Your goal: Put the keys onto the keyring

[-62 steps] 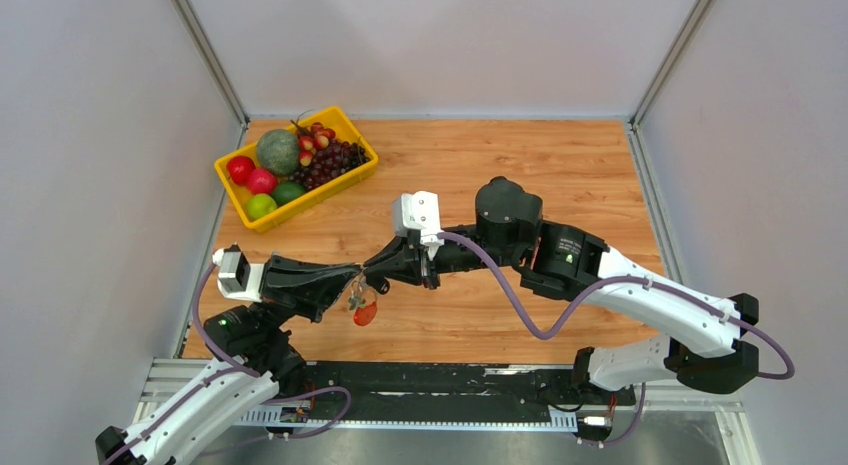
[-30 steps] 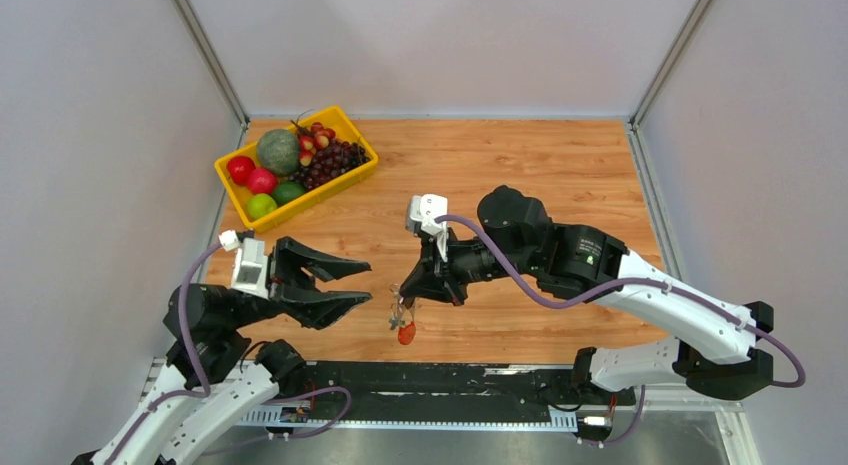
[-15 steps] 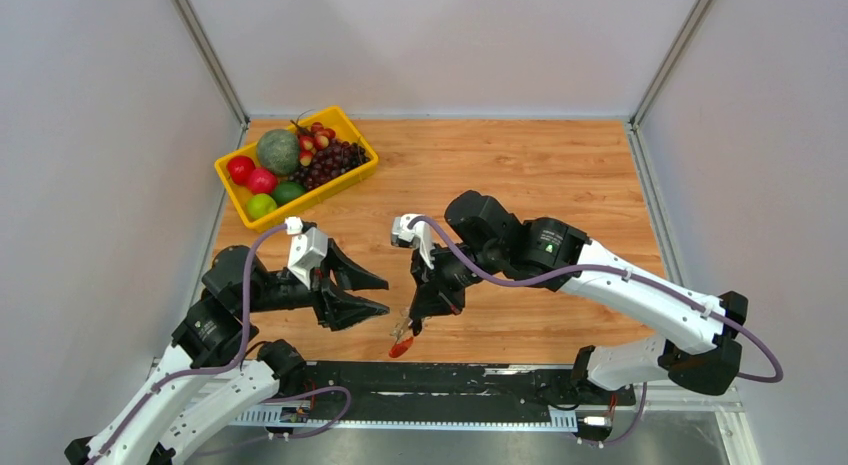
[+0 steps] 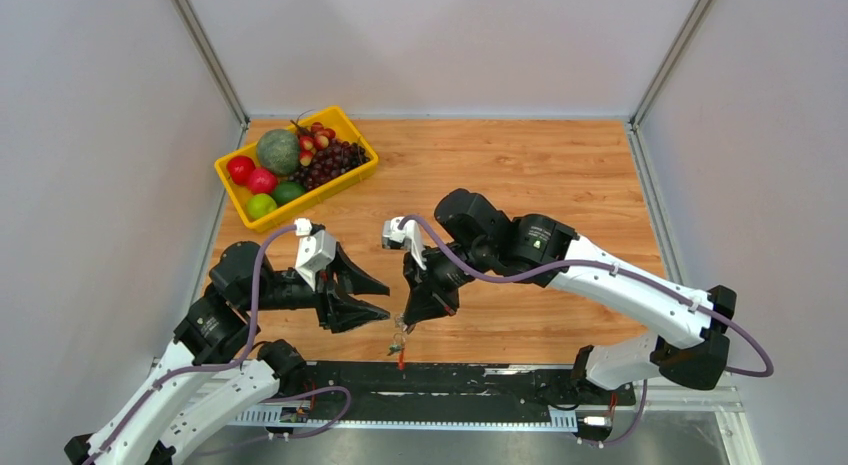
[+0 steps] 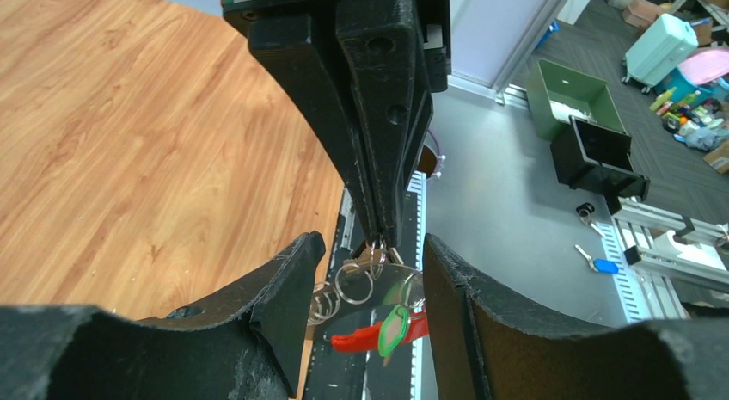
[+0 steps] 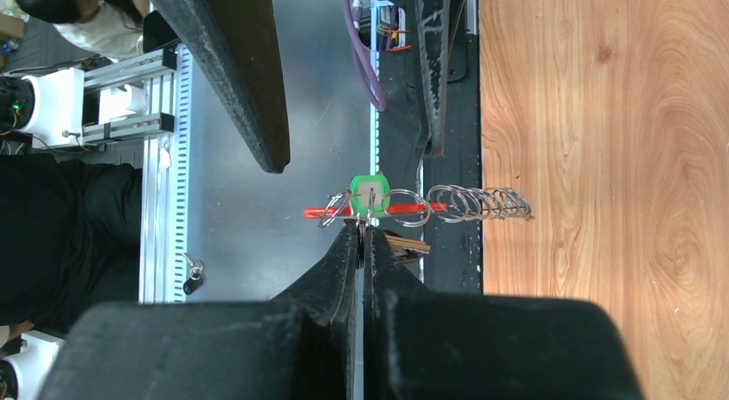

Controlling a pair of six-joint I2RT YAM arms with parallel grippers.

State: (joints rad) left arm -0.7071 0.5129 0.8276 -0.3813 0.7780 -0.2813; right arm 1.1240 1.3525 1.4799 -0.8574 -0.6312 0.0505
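Top external: wood table (image 4: 560, 165), grey walls (image 4: 440, 45), dangling keyring (image 4: 400, 337).

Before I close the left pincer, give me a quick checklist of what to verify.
1. Right pincer shut on the keyring: ok.
2. Left pincer open: ok.
3. Keyring framed between the left pincer's fingers in the left wrist view: ok.
4. Left pincer level with the keyring in depth: cannot tell.
5. Key on the keyring: cannot tell.
6. Fruit tray well away from both arms: ok.
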